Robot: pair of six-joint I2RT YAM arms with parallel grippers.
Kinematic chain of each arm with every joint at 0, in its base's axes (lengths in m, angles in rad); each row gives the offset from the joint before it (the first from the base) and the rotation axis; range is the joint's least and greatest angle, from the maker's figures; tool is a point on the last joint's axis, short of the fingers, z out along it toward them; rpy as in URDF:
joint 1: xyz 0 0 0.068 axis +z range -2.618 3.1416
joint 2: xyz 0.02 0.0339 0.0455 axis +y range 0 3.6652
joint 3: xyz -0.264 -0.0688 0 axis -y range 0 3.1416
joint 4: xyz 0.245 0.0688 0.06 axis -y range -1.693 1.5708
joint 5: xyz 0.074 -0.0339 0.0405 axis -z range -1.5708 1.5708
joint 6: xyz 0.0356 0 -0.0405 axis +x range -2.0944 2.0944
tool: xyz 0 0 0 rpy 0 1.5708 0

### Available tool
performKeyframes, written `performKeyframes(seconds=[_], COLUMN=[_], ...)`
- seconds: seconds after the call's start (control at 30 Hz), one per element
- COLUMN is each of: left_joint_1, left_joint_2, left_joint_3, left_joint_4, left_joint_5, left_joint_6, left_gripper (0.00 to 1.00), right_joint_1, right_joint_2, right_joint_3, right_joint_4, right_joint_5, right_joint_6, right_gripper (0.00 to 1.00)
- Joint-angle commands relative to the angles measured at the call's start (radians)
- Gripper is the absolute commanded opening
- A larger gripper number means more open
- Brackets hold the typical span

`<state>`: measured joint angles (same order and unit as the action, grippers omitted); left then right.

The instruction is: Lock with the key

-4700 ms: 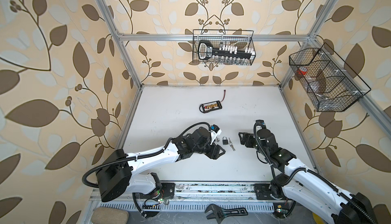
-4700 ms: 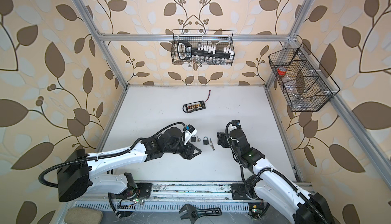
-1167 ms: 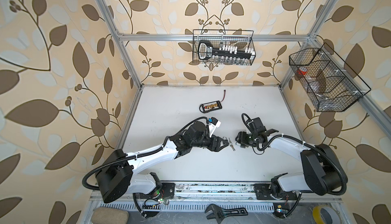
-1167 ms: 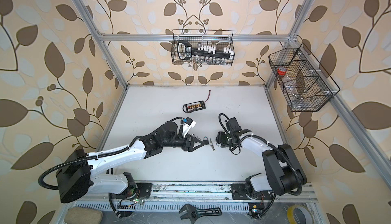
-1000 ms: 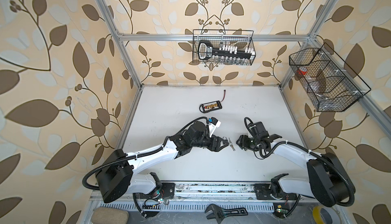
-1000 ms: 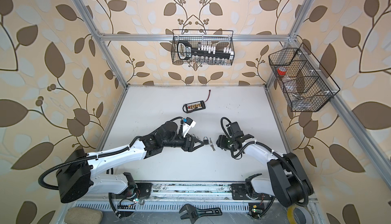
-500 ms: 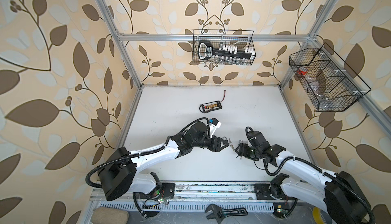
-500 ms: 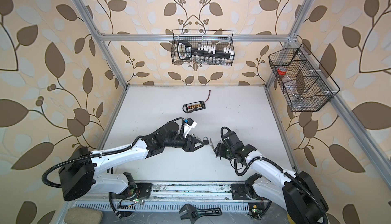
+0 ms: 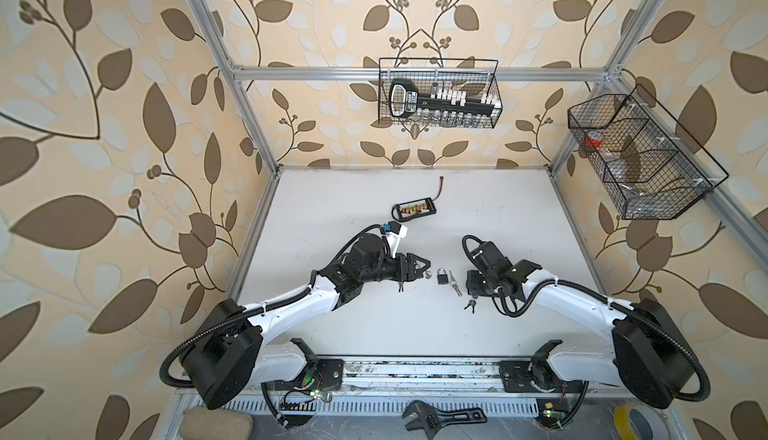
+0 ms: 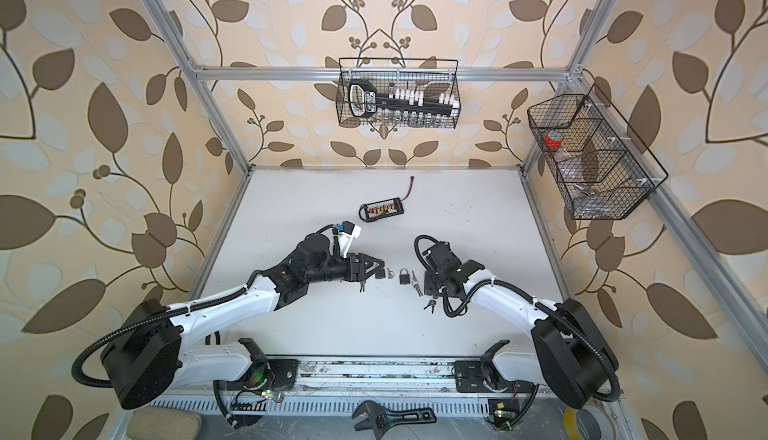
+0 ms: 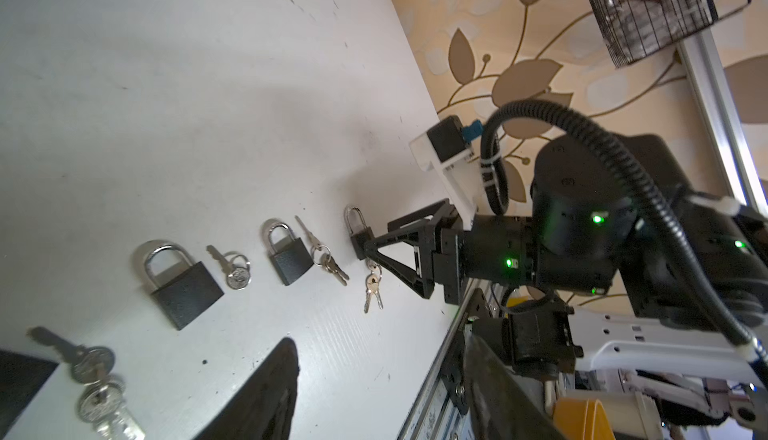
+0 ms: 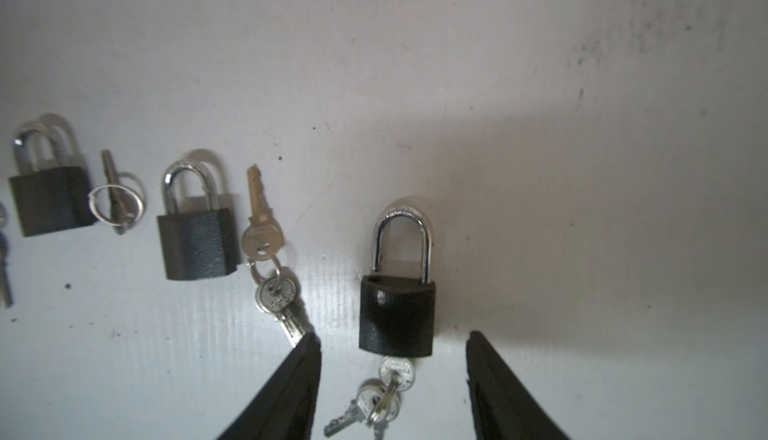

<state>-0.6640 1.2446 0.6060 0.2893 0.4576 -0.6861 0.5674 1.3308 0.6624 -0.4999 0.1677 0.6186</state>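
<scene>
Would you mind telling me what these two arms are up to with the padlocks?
The right gripper has its jaws open on either side of the smallest padlock, which lies flat on the white table with a key apparently in its keyhole; nothing is gripped yet. The left gripper, also open and empty, is beside the largest padlock. Two more padlocks lie between those two.
</scene>
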Motion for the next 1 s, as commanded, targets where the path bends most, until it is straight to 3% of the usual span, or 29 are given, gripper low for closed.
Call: performKeyframes(seconds=[0.0, 0.63, 0.97], left_joint_1=[0.012, 0.017, 0.018], left_joint_2=[-0.037, -0.053, -0.054], left_joint_3=[-0.005, -0.018, -0.015], left_joint_4=[0.066, 0.055, 0.051], left_joint_5=[0.033, 0.030, 0.032], left_joint_6=[-0.037, -0.035, -0.031], left_gripper=[0.63, 0.63, 0.63], right_joint_1=[0.017, 0.017, 0.018], right_joint_2=[0.035, 0.145, 0.067], right_joint_3=[0.032, 0.050, 0.053], right_joint_4=[-0.052, 0.018, -0.020], right_joint_5=[0.061, 0.051, 0.062], right_joint_6=[-0.031, -0.073, -0.072], right_gripper=[0.55, 0.49, 0.30])
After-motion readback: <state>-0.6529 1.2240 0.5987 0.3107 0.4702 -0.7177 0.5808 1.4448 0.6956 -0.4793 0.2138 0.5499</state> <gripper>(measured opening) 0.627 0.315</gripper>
